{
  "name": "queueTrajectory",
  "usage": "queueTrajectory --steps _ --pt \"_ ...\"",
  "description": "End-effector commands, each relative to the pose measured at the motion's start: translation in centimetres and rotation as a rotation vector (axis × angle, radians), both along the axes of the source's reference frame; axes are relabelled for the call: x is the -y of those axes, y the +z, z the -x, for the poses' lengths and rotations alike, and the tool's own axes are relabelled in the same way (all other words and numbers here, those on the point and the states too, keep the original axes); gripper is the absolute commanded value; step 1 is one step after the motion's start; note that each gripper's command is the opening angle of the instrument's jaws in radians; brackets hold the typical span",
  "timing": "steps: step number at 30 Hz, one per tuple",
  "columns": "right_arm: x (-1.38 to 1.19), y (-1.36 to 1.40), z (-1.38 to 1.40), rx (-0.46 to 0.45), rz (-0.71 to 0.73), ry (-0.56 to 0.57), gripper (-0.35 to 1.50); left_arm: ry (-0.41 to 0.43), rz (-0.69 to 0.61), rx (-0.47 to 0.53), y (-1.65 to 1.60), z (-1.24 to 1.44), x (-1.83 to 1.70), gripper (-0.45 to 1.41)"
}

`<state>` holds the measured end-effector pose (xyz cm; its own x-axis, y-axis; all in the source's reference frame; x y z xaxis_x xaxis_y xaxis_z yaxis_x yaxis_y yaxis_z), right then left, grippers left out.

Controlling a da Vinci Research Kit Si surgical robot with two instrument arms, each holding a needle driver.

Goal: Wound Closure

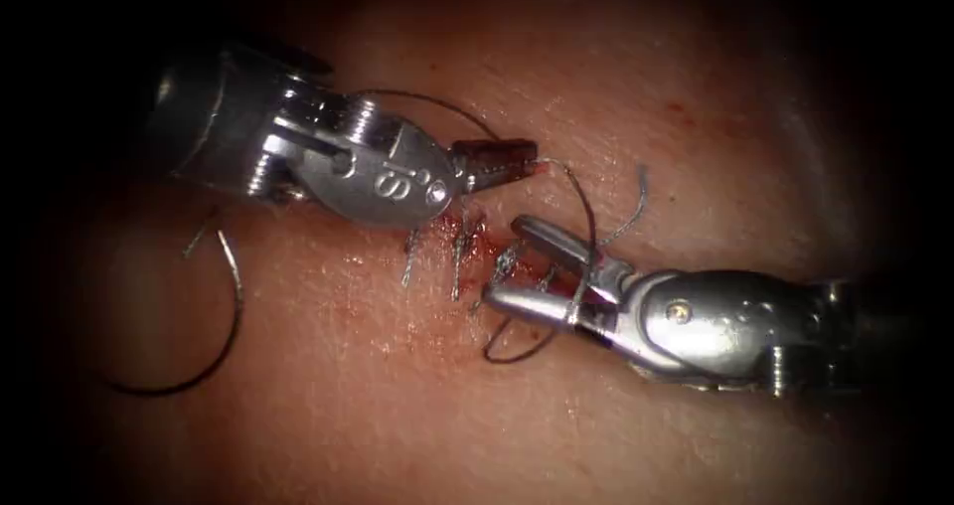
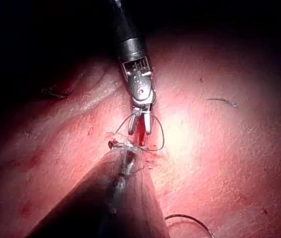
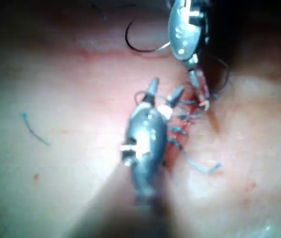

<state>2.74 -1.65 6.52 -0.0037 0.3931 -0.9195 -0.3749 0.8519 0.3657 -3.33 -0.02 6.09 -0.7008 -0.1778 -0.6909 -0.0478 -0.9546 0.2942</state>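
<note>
The cut [image 1: 459, 239] runs across the tissue [image 1: 417, 406] with several stitches and red fluid along it. My left tool [image 1: 530, 159] comes in from the upper left, its jaws shut on the thread [image 1: 584, 202] at their tip just above the cut. From there the thread curves down and wraps around my right tool [image 1: 503, 261], whose jaws stand open over the cut's right end with nothing between them. The curved needle [image 1: 224, 341] lies free on the tissue, left of the cut, held by neither tool. In the right wrist view the right tool [image 3: 165, 89] is open beside the left tool [image 3: 203, 96].
Short stitch tails [image 1: 409, 261] stick up along the cut. A free thread tail [image 1: 636, 202] rises right of the cut. A cut end of thread [image 2: 223, 101] lies loose on the tissue away from the wound, and another [image 3: 34, 129] lies apart too.
</note>
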Motion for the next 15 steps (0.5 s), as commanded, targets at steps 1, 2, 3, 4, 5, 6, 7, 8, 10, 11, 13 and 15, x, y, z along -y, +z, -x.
queueTrajectory --steps 1,2,3,4,5,6,7,8,10,11,13,15 --pt "0.09 0.04 -0.06 -0.010 0.000 0.001 0.31 -0.001 -0.003 0.000 0.08 0.07 0.03 -0.45" --pt "0.09 0.03 -0.07 -0.019 0.002 0.004 0.29 0.000 -0.002 -0.003 0.09 0.07 0.04 -0.45" --pt "0.08 0.02 -0.06 -0.032 0.006 0.010 0.24 -0.003 -0.005 -0.002 0.11 0.08 0.05 -0.45" --pt "0.07 0.01 -0.06 -0.049 0.019 0.022 0.24 -0.003 -0.004 -0.002 0.12 0.08 0.05 -0.45" --pt "0.05 0.01 -0.05 -0.066 0.018 0.031 0.22 -0.007 -0.007 -0.002 0.13 0.09 0.06 -0.45" --pt "0.01 -0.02 -0.04 -0.100 0.010 0.056 0.19 -0.010 -0.010 0.000 0.14 0.10 0.07 -0.45" --pt "0.01 -0.02 -0.04 -0.100 0.010 0.056 0.19 -0.010 -0.010 0.000 0.14 0.10 0.07 -0.45" --pt "0.00 -0.02 -0.04 -0.115 0.009 0.068 0.19 -0.010 -0.010 0.000 0.14 0.10 0.08 -0.45" --pt "-0.04 -0.03 -0.05 -0.142 -0.001 0.100 0.12 -0.010 -0.010 0.000 0.12 0.11 0.10 -0.45" --pt "-0.04 -0.03 -0.05 -0.142 -0.001 0.100 0.12 -0.010 -0.010 0.000 0.12 0.11 0.10 -0.45" --pt "-0.06 -0.01 -0.05 -0.146 -0.016 0.117 0.09 -0.011 -0.015 0.004 0.11 0.12 0.12 -0.45" --pt "-0.07 0.02 -0.03 -0.154 -0.036 0.138 0.14 -0.009 -0.015 0.005 0.10 0.11 0.13 -0.45"
